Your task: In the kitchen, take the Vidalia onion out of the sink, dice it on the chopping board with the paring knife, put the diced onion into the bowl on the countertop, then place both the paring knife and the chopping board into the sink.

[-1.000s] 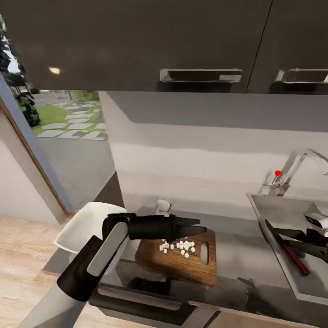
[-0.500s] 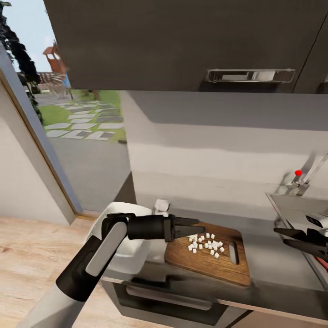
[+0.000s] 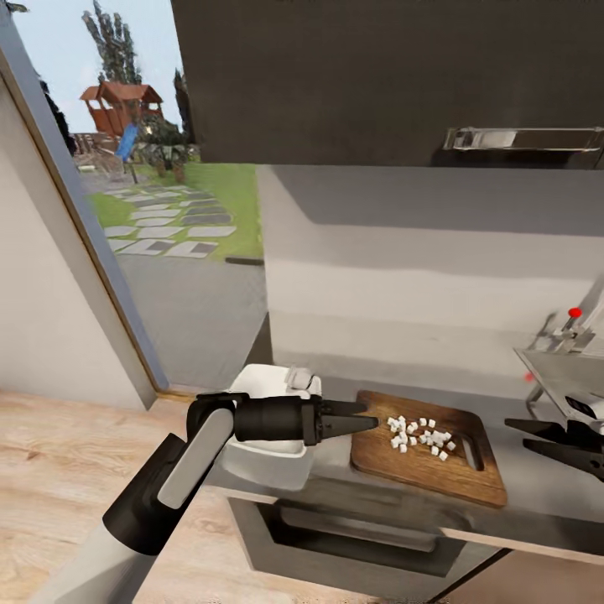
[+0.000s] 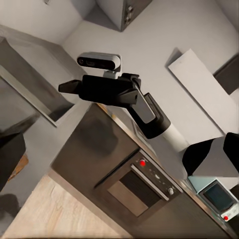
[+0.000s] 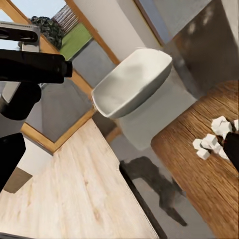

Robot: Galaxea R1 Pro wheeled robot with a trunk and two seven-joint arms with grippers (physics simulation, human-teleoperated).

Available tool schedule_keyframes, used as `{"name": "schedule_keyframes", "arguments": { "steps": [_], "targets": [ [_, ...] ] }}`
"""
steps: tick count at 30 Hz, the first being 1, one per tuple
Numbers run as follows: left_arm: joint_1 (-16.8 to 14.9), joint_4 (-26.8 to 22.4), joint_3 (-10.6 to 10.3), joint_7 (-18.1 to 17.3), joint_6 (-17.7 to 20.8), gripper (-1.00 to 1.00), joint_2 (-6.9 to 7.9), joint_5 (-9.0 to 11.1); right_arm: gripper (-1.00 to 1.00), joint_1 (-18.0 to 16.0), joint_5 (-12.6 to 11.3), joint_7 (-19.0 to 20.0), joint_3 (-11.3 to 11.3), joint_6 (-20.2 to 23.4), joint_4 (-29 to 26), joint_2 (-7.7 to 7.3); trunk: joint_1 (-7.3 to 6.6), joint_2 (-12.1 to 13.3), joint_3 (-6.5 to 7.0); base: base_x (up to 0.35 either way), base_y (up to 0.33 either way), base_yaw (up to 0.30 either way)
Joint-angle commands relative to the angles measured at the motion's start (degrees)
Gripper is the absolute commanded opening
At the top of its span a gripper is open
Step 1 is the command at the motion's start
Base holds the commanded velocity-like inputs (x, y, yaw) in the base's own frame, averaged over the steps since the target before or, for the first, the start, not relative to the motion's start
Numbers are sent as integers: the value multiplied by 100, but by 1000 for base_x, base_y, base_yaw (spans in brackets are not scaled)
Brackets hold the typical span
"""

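Small pale bits of diced onion [image 3: 417,435] [image 5: 211,142] lie in a heap on the brown chopping board [image 3: 419,470] [image 5: 209,189] on the grey countertop [image 3: 537,495]. Left of the board stands the white bowl [image 3: 267,453] [image 5: 132,84], holding nothing that I can see. My left gripper [image 3: 372,417] [image 5: 67,67] hovers open and empty over the board's left edge, between bowl and bits. My right gripper [image 3: 516,434] [image 4: 67,88] is open and empty beside the board's right end. The sink [image 3: 549,369] shows a corner at the far right. The paring knife is out of view.
The chrome faucet with its red knob [image 3: 575,313] stands behind the sink. Dark wall cabinets [image 3: 377,75] hang overhead. The small pale object [image 3: 300,377] by the bowl is the camera on my left gripper. An oven [image 3: 335,537] [image 4: 139,184] is under the counter. A glass door [image 3: 126,210] and wood floor [image 3: 59,453] lie left.
The camera has swung left, so bowl, board and sink have slid right in the picture and the sink basin has mostly left it. My left gripper was over the bits; it is now at the board's left edge.
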Motion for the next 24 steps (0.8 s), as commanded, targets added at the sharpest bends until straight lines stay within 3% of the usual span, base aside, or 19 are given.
{"name": "schedule_keyframes", "arguments": {
  "steps": [1,13,22,24],
  "targets": [
    [-3,0,-4,2,26,100,4,26,100,-4,-22,-2,-1,44,-2,-3,-1,-6,-7,-163,221,0],
    [-3,0,-4,2,33,100,9,26,100,-6,-22,-40,-2,39,-2,-3,-1,-6,-7,-171,208,0],
    [-5,0,4,-6,42,100,178,201,100,-6,-18,-416,-7,39,24,-3,-1,-6,-7,-122,208,0],
    [-5,0,7,-7,40,100,225,221,100,-5,-21,-595,-217,33,26,6,-1,-6,-7,-14,26,0]
  ]
}}
